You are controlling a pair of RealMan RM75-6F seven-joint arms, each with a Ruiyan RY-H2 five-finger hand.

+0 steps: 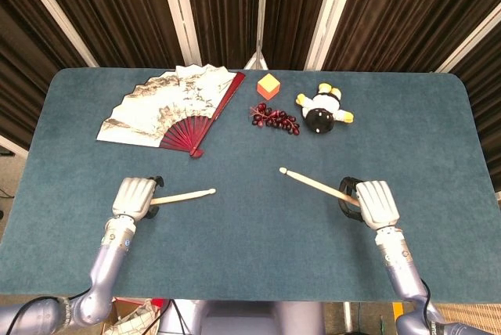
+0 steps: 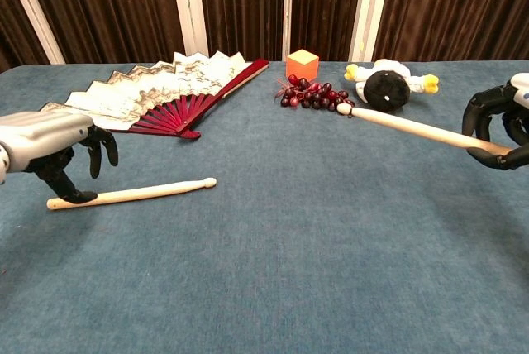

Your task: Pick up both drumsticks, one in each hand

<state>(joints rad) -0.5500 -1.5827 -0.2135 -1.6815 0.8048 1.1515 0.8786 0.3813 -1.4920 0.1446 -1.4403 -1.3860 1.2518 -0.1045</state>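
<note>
One pale wooden drumstick (image 2: 145, 193) (image 1: 186, 195) lies flat on the blue table, tip pointing right. My left hand (image 2: 51, 149) (image 1: 134, 196) hovers over its butt end. The fingers (image 2: 106, 145) are spread and arched above the stick, and the thumb reaches down beside the stick's end; I see no closed grip. My right hand (image 2: 498, 126) (image 1: 374, 202) grips the butt of the second drumstick (image 2: 409, 128) (image 1: 311, 183). That stick is lifted off the table and its tip points left, toward the grapes.
Along the far side of the table (image 1: 250, 257) lie an open paper fan (image 1: 172, 106), an orange cube (image 1: 268, 85), a bunch of dark grapes (image 1: 275, 117) and a black, white and yellow plush toy (image 1: 323, 110).
</note>
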